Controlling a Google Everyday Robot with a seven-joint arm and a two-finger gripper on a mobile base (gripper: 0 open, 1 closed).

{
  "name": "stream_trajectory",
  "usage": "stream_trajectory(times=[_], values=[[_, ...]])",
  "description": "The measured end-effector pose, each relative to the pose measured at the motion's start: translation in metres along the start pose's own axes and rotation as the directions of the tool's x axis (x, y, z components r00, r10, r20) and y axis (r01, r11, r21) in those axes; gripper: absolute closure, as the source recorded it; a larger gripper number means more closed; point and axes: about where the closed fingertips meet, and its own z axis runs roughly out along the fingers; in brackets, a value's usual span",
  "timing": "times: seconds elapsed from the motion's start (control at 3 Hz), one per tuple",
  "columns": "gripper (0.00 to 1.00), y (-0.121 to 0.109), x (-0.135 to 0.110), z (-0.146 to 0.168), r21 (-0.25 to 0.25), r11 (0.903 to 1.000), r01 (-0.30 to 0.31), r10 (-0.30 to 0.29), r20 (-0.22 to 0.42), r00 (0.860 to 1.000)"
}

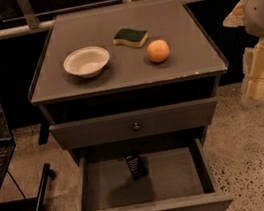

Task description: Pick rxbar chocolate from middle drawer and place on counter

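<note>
Rxbar [136, 165] is lying flat in the open drawer [111, 187], near the back wall and about midway across, slightly askew. That drawer is standing pulled out beneath the shut upper drawer [174, 116]. On the counter [178, 23] above, a bowl [86, 61], a sponge [130, 37] and an orange [158, 51] are sitting apart. The gripper [261, 74] is hanging at the right, beside the cabinet, well apart from the rxbar; it is gaping wide
</note>
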Motion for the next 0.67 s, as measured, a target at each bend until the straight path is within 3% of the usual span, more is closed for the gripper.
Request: stream_trajectory(times=[0.33,0.67], values=[[0.0,0.0,0.0,0.0,0.0,1.0,0.0,0.0,0.0,1.0],[0.0,0.01,-0.011,-0.007,0.048,0.9985,-0.027,0.027,0.013,1.0]])
